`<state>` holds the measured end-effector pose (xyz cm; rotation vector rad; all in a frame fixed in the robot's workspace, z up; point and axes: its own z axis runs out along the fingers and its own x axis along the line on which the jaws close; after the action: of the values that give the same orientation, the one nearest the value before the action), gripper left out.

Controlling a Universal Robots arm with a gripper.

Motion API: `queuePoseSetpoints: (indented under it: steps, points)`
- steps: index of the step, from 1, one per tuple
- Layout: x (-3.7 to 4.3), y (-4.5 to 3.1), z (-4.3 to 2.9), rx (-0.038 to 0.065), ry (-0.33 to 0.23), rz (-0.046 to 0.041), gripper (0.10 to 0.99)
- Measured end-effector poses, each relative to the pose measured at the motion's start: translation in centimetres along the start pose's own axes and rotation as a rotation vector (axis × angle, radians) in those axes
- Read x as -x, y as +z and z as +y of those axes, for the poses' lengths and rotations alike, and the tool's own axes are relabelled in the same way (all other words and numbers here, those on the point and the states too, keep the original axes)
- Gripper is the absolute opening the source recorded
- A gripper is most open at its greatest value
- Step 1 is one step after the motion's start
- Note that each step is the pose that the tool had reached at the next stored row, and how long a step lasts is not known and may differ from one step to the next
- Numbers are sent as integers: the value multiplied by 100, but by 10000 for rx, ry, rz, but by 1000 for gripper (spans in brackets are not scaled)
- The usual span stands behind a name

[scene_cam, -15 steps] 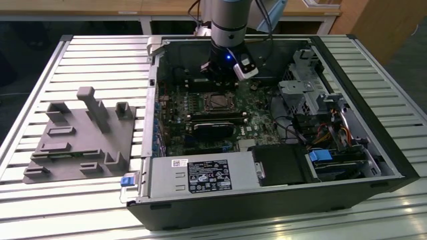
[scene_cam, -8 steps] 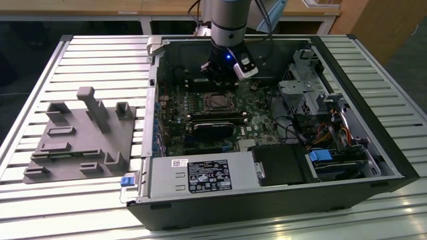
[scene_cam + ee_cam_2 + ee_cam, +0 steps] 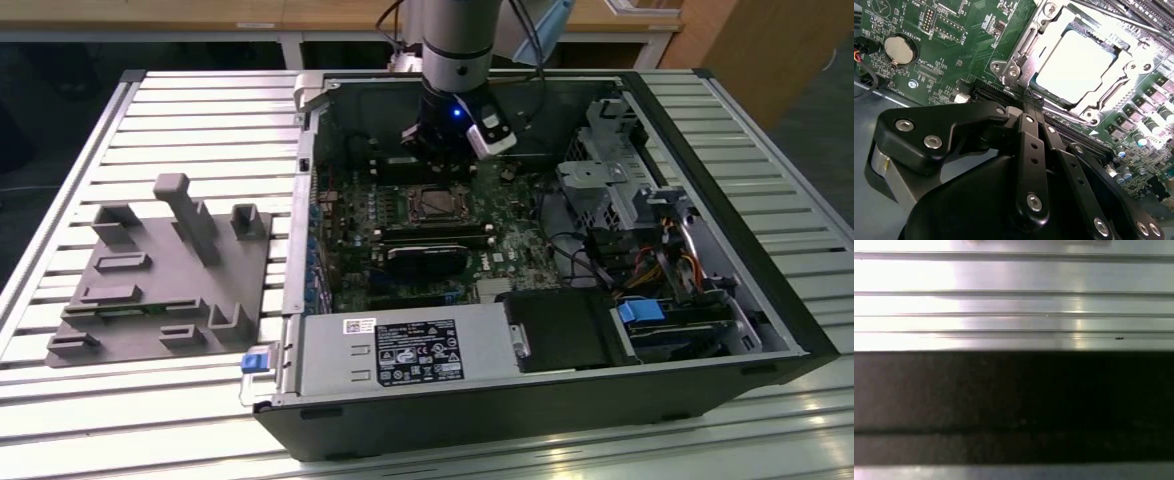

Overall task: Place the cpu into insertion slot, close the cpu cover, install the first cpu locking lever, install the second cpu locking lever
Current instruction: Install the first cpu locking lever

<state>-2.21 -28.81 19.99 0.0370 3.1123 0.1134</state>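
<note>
So the cpu (image 3: 1074, 65) is already sitting in the insertion slot (image 3: 434, 203). In the second wrist view you can see its bright silver top lying flat and square, and the cpu cover (image 3: 1126, 92) looks folded down around it, the frame rim hugging the chip's edges. I'd call the first two steps done, though the glare makes it hard to swear the cover is fully flat.

The levers are the open question. There's a thin metal rod along one side of the socket and a hinge/latch bit at the near corner, but I honestly can't tell whether either locking lever is hooked under its catch. My guess is lever work is what's left.

The pincer (image 3: 1026, 102) hangs just beside the near corner of the socket, its black fingers pressed together with nothing between them, tips close to that corner latch. From the exterior view the arm drops straight down into the open PC case (image 3: 747, 300), right above the motherboard (image 3: 387, 250).

Outside the case, on the slatted bench (image 3: 174, 110) to the exterior view's left, there's a grey fixture block (image 3: 160, 280) with pegs and pockets.
</note>
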Motion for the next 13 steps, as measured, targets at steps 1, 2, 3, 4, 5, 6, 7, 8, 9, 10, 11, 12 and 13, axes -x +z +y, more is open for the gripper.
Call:
queuePoseSetpoints:
  steps: [1, 2, 3, 4, 5, 6, 7, 8, 9, 10, 11, 12, 13]
  points:
    - [0, 3, 3, -21, -1, 0, 106]
    - [1, 6, 6, -40, -2, 0, 106]
    - [2, 9, 8, -50, -2, 0, 106]
    - [3, 13, 11, -60, -3, -2, 106]
    - [3, 16, 14, -74, -3, -3, 106]
    - [4, 17, 15, -88, -4, -2, 106]
    - [4, 17, 16, -96, -4, -2, 106]
    - [4, 16, 16, -100, -4, -1, 106]
    - [4, 10, 16, -103, -3, -1, 106]
    - [4, 4, 17, -100, -3, -3, 106]
    - [5, 1, 18, -103, -3, -2, 106]
    - [5, 2, 19, -115, -4, -6, 106]
    - [5, 1, 18, -147, -4, -5, 106]
